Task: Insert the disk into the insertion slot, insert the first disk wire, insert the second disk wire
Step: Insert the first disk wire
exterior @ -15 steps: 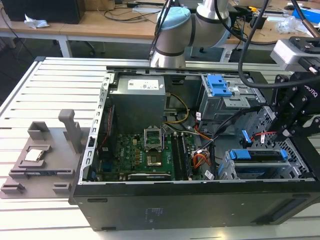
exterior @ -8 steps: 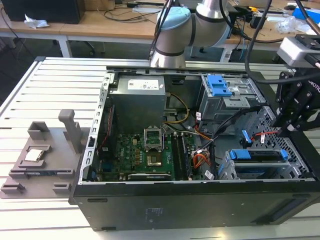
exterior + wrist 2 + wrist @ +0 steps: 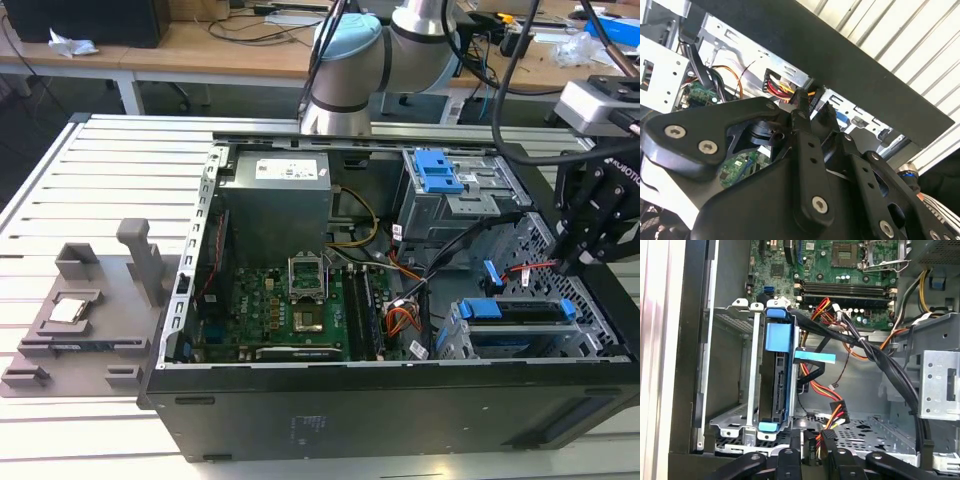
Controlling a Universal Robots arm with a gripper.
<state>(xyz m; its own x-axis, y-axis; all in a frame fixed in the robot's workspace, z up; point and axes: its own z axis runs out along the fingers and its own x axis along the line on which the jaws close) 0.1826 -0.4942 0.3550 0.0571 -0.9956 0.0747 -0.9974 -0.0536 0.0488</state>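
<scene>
A disk (image 3: 776,385) in a bright blue bracket sits on edge inside its slot (image 3: 730,415), a low grey metal cage with perforated walls. By the look of it, the disk is fully seated.

In the exterior view the disk (image 3: 520,313) and the cage (image 3: 450,340) lie in the corner of the computer case (image 3: 400,400) at the exterior view's right, against the case's near wall. The disk's long axis runs along that wall. One end points to the green circuit board (image 3: 850,260) in the middle of the case, and the other points to the case edge at the exterior view's right.

A dark exposed side of the disk faces the open middle of the case, where a bundle of red, yellow and black wires (image 3: 825,395) hangs loose.

The single black gripper (image 3: 812,447) is at the end of the disk furthest from the circuit board, shifted off the disk's line toward the wire side. Its fingers stand part open around the wires of that bundle, with a black plug (image 3: 816,440) on its end clear beyond the fingertips. The plug is near the cage but apart from the disk, with nothing plugged into the disk's exposed side that can be made out.

In the exterior view the gripper (image 3: 572,262) hangs just inside the case edge at the exterior view's right, a little further back than the disk.
</scene>
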